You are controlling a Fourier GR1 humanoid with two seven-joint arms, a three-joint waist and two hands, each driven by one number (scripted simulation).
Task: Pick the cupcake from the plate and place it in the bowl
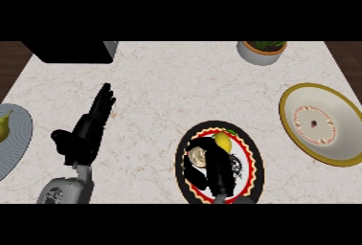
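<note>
While on round plate (255,162) — pale cupcake (198,155)

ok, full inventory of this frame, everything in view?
red-and-black patterned round plate: 1, front centre
cream cupcake: 1, cream, on that plate
cream bowl with gold rim: 1, right edge
yellow fruit: 1, patterned plate's far side
grey striped plate: 1, left edge
yellow-green pear: 1, on grey plate
green plant in pale pot: 1, back right
black box: 1, back left
beige marble counter: 1, under everything
left hand: 1, black, open, resting left, fingers up
right hand: 1, black, over patterned plate
</note>
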